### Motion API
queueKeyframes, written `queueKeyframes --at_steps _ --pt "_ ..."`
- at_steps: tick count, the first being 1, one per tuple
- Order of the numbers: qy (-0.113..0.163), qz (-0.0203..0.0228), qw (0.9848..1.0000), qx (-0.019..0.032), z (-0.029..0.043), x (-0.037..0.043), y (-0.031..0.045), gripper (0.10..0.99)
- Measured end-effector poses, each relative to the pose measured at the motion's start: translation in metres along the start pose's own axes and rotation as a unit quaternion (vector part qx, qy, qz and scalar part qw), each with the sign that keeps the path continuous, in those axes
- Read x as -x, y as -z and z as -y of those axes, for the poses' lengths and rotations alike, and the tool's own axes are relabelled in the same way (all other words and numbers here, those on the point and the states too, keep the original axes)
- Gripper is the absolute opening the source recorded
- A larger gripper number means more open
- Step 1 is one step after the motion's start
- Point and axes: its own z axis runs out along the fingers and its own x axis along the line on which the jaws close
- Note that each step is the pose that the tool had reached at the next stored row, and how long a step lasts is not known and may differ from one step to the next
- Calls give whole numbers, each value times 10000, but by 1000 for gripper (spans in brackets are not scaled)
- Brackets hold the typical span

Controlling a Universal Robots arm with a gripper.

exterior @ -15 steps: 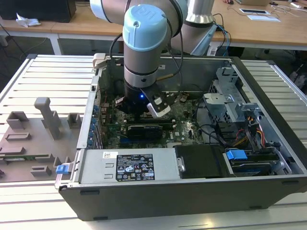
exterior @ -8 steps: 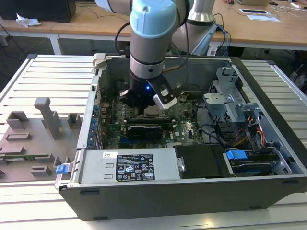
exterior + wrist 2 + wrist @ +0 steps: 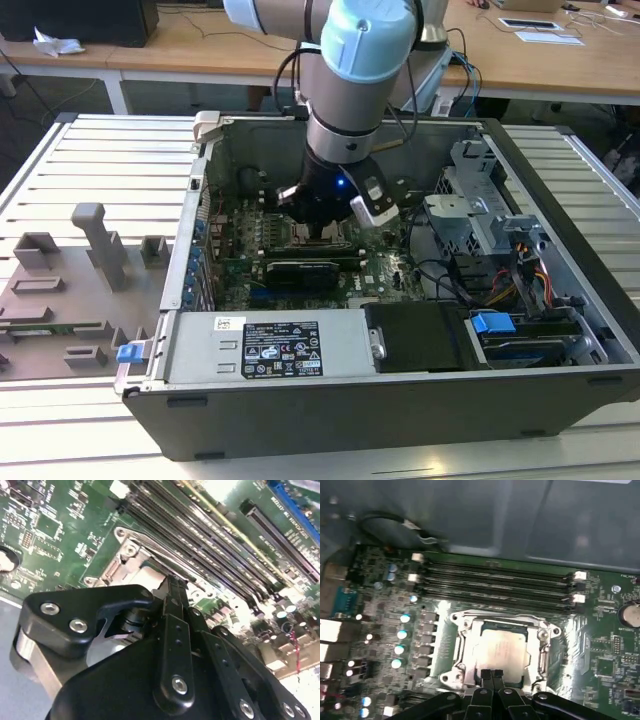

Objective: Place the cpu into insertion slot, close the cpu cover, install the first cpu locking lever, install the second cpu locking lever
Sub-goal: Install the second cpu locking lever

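Exterior view: arm reaching down into open computer case (image 3: 560, 380) on slatted tabletop (image 3: 90, 170); hand (image 3: 325, 228) low over green motherboard (image 3: 385, 272).

Second wrist view: hand (image 3: 172, 587), fingers pressed together, tips at the insertion slot (image 3: 122, 562).

First wrist view: cpu (image 3: 500, 647) seated in insertion slot; cpu cover (image 3: 465, 647) lying flat around it; hand's clenched fingertips (image 3: 492, 675) at the chip's near edge, empty. Memory slots (image 3: 495, 580) just beyond.

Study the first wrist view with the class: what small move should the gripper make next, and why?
Probably a slight lift straight up. The cpu already lies flat in the insertion slot, with the gripper closed at its near edge, low over the green board. Rising first would likely avoid dragging the chip.
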Motion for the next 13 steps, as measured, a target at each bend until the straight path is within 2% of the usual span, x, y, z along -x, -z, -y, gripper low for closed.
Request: queueKeyframes --at_steps 1,2,3,5,6,8,9,11,13 --pt "-16 -25 9998 -204 -80 28 -15 106" --pt "-25 -40 9995 -311 -136 43 -23 106" --pt "-30 -48 9993 -378 -190 56 -31 106" --pt "-38 -60 9988 -477 -269 70 -38 106" --pt "-40 -63 9987 -501 -289 71 -26 106" --pt "-42 -67 9986 -528 -316 68 50 106" --pt "-41 -67 9986 -532 -332 65 127 106" --pt "-41 -67 9985 -533 -346 60 218 106" --pt "-42 -67 9986 -532 -364 52 339 106"
